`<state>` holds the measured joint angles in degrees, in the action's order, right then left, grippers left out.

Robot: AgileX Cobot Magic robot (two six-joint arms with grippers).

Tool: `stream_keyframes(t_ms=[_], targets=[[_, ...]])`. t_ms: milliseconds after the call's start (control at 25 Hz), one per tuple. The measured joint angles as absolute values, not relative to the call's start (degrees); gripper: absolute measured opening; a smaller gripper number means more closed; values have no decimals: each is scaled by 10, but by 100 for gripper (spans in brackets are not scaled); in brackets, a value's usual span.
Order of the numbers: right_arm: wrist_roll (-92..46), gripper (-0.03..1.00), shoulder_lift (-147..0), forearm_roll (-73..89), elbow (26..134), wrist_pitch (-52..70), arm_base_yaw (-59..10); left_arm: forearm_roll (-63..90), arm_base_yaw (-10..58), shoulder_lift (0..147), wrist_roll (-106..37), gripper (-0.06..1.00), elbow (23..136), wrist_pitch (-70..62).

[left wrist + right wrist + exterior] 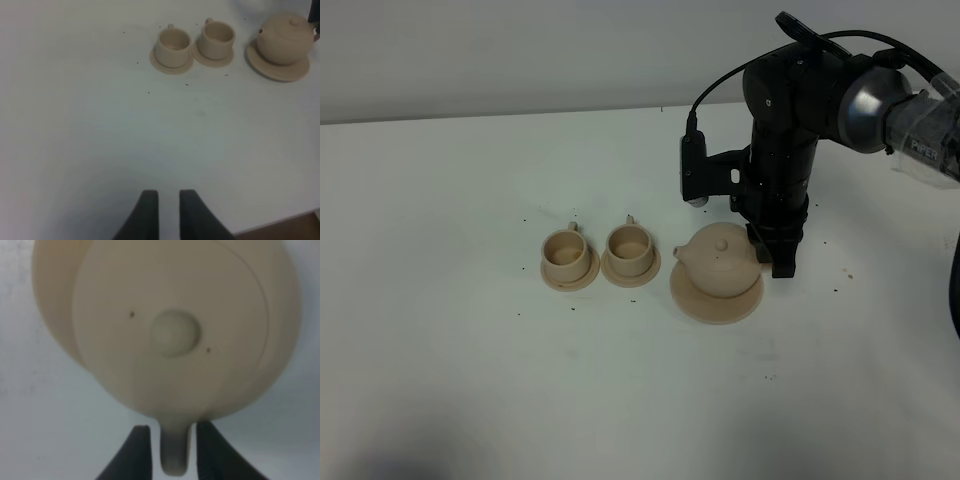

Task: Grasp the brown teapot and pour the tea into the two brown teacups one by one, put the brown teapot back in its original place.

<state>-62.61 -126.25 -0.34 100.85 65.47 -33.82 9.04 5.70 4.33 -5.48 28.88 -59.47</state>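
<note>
Right now, in the high view, the brown teapot [718, 262] sits just right of centre on its wide round saucer plate [712, 308]. It is a squat, rounded, matte beige-tan pot with its short spout pointing left. From the right wrist I see its lid with a round knob [175, 333] and two tiny dark specks, and the loop handle [175, 452] jutting toward the camera. The right gripper [172, 440] straddles that handle, one dark finger on each side with a thin sliver of gap, so I read it as released and not clamped. With the lid on, I can't see what the pot holds. Left of it stand two matching teacups, the left cup [564, 250] and the right cup [629, 244], each on a small saucer, the saucers almost touching. Their insides show the same pale beige. The left gripper [169, 200] hangs over bare white table [90, 140] at the lower edge of its view, slightly parted and gripping nothing.
</note>
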Motion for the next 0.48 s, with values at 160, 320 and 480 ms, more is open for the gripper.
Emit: stream_keyframes(t_ms=[160, 320, 480], targets=[[-624, 23, -1266, -9, 1008, 651, -338, 90, 57, 43, -55, 13, 289, -595], [-614, 23, -1266, -12, 1008, 648, -340, 90, 57, 43, -55, 13, 289, -595], [-603, 23, -1267, -20, 1008, 644, -346, 90, 57, 43, -55, 13, 289, -595]])
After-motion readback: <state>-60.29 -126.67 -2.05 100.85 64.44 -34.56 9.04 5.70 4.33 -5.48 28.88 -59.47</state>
